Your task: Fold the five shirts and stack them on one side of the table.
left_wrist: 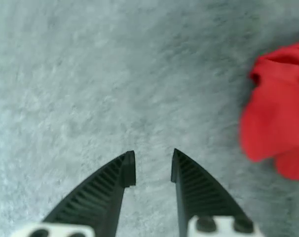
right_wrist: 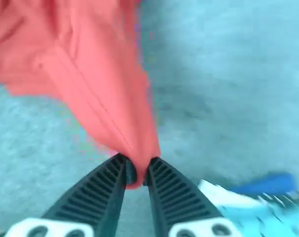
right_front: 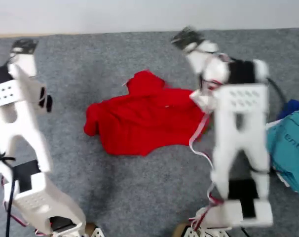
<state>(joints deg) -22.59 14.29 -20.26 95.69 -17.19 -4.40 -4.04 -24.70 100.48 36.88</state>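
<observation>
A crumpled red shirt (right_front: 144, 118) lies in the middle of the grey carpeted table (right_front: 115, 192). My right gripper (right_wrist: 138, 173) is shut on a pinch of the red shirt (right_wrist: 90, 74) at its right edge, and the cloth stretches away from the fingertips. The right arm (right_front: 238, 123) stands beside that edge. Over bare carpet, my left gripper (left_wrist: 152, 170) is open with nothing between its fingers. From there the red shirt (left_wrist: 280, 118) lies off to one side, apart from the fingers. The left arm (right_front: 21, 113) stands at the table's left side.
A teal shirt (right_front: 290, 143) lies at the right edge of the table with a blue cloth (right_front: 290, 106) behind it; both show near my right gripper as teal shirt (right_wrist: 248, 207) and blue cloth (right_wrist: 268, 182). A red-and-white cable (right_front: 201, 133) hangs from the right arm.
</observation>
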